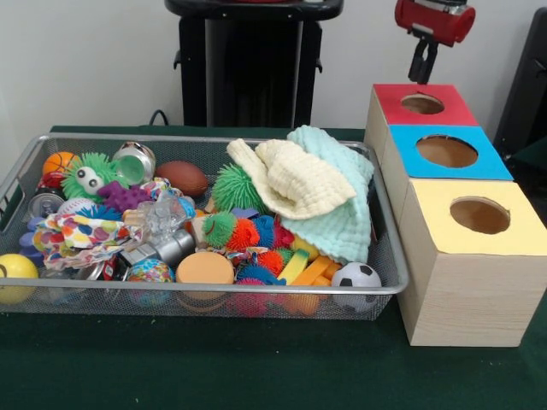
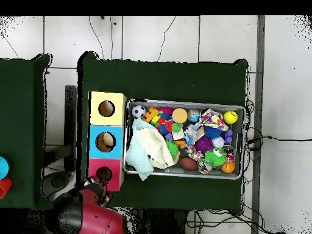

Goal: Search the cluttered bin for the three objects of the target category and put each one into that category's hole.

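Glossy red casing on the arm's last link [image 1: 434, 20], rounded like a short barrel, with a grey metal fitting on top. Black bracket beneath it, narrowing to the slim black gripper [image 1: 421, 68]. Seen from overhead, a bulky rounded red shell [image 2: 91, 218] with black joints and dark patches. Broad black pedestal [image 1: 253, 64] behind the table, flat-capped, with a pale vertical strip down its middle.

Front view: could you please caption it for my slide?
Gripper hovers above the red box's hole, beside the cluttered bin.
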Controlling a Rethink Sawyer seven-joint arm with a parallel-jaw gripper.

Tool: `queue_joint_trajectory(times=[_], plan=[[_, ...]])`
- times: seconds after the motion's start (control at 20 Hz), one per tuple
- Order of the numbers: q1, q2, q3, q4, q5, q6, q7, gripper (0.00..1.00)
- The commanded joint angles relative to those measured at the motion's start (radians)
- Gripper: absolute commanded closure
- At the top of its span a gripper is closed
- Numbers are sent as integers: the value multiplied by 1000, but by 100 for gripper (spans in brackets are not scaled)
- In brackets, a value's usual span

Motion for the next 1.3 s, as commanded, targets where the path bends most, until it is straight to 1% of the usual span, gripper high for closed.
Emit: queue_joint_trajectory(times=[0.05, 0.25, 0.4, 0.5, 0.6, 0.75, 0.85, 0.9, 0.95, 1.05, 1.15, 1.3], plan=[[-114, -104, -2, -24, -89, 166, 32, 100], [-189, -147, 13, -24, -142, 209, -23, 100], [-265, -178, 50, 4, -182, 185, -80, 100], [-337, -188, 94, 31, -213, 123, -135, 100], [-433, -192, 158, 62, -250, 52, -187, 100], [-571, -170, 230, 60, -361, -31, -239, 100], [-670, -143, 281, 51, -447, -71, -257, 100], [-704, -130, 285, 32, -493, -73, -265, 100], [-749, -119, 309, 20, -529, -71, -277, 100], [-810, -110, 334, -22, -600, -38, -297, 100], [-876, -103, 377, -58, -659, -8, -313, 100], [-937, -111, 426, -104, -722, 59, -327, 100]])
